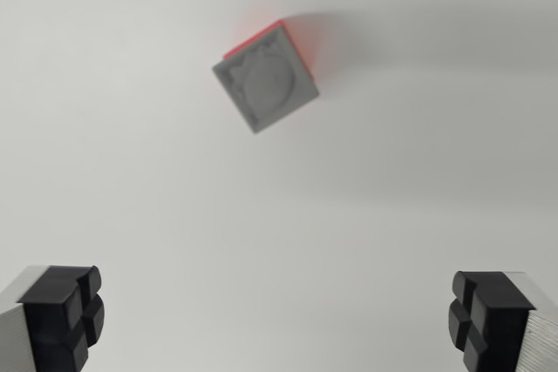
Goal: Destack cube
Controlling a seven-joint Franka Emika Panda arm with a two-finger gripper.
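Observation:
A grey cube (265, 78) with a round mark on its top face sits on a red cube (301, 37), of which only a thin edge shows behind and to the right of the grey one. The stack stands on a white surface, turned at an angle, in the upper middle of the wrist view. My gripper (277, 320) is open, high above the surface. Its black fingertips (63, 311) show at the bottom corners, far apart, with nothing between them. The stack lies well ahead of the fingers, not between them.
The white tabletop (392, 198) fills the whole view. A soft shadow falls to the right of the stack.

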